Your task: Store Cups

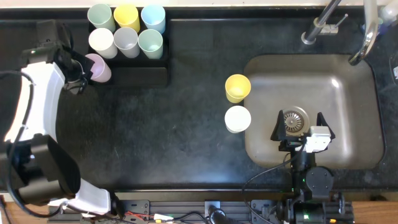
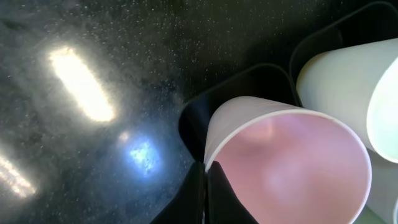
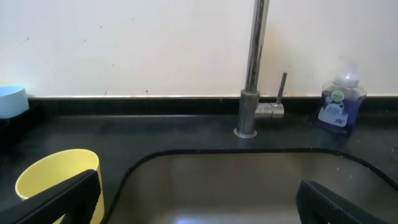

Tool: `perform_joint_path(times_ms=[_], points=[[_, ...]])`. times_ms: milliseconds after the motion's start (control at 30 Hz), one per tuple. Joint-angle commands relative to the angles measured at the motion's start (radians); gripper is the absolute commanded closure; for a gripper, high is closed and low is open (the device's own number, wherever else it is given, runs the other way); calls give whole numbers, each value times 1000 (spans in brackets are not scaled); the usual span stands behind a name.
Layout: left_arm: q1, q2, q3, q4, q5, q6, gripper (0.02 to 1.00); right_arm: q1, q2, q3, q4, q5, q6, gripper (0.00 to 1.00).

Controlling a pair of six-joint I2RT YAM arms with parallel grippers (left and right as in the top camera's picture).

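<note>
Pink cup (image 2: 286,168) sits closest to the left wrist camera, its rim wall pinched between the two fingers of the left pincer (image 2: 205,186), which are closed on it. The cup's mouth faces up toward that camera and its base points down into a corner compartment of the black rack (image 1: 144,76); the long axis leans off upright (whether the base touches the compartment floor cannot be told). In the top view this compartment is at the rack's near-left corner. Just beside it stands a white cup (image 1: 102,41), the closest obstacle, in a row with a grey cup (image 1: 126,40) and a mint cup (image 1: 150,43). Behind them stand a pale green cup (image 1: 100,15), a yellow racked cup (image 1: 126,15) and a blue cup (image 1: 153,17), all upright, mouths up. Well apart, on the dark tabletop (image 1: 174,143) beside the sink (image 1: 348,74), stand a loose yellow cup (image 1: 237,87) and a loose white cup (image 1: 237,119), both mouths up. Right pincer (image 1: 301,126) hangs over the sink near the drain, fingers spread wide, holding nothing. Faucet (image 3: 252,74) and soap bottle (image 3: 339,102) stand behind the sink.
</note>
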Motion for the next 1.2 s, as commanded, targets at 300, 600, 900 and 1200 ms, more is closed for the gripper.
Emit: perform_joint_path(times_ms=[300,600,900,1200], points=[[8,39,12,10,-24,-7,982,-6,-8,-13,4,-5,-3,3],[7,39,11,13,-24,-7,814,-6,-8,-13,4,-5,-3,3],[-5,24,6,10,-9,-7,20,-6,-8,-13,4,-5,-3,3],[-174,-159,43,20,-10,82,20,-6,-8,-13,4,-5,-3,3]])
